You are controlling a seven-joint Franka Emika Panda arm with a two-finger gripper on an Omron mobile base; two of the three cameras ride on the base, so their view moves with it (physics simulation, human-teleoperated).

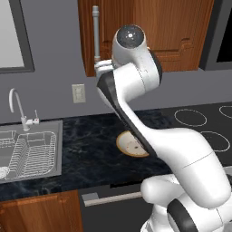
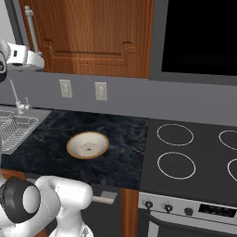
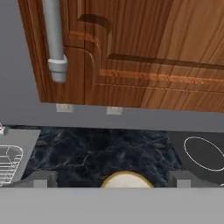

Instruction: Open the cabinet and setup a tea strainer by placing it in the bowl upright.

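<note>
The reddish-brown wall cabinet point(image 1: 172, 31) point(image 2: 92, 32) point(image 3: 153, 52) hangs above the counter with its door shut. Its vertical silver bar handle point(image 1: 96, 34) point(image 2: 31, 28) point(image 3: 54, 39) runs down the door's left edge. My gripper point(image 1: 103, 67) point(image 2: 39, 62) point(image 3: 113, 180) is raised just in front of the handle's lower end, open, with nothing between its fingers. The cream bowl point(image 1: 127, 144) point(image 2: 88, 145) point(image 3: 127, 178) with a tan rim sits on the dark counter below; my arm covers part of it in the left base view. The tea strainer is out of view.
A sink point(image 1: 50, 170) holding a wire dish rack point(image 1: 27, 154) lies to the left, with a faucet point(image 1: 18, 108) behind it. A cooktop point(image 2: 194, 152) lies to the right, under a dark appliance point(image 2: 199, 37). Wall outlets point(image 2: 100, 91) sit under the cabinet.
</note>
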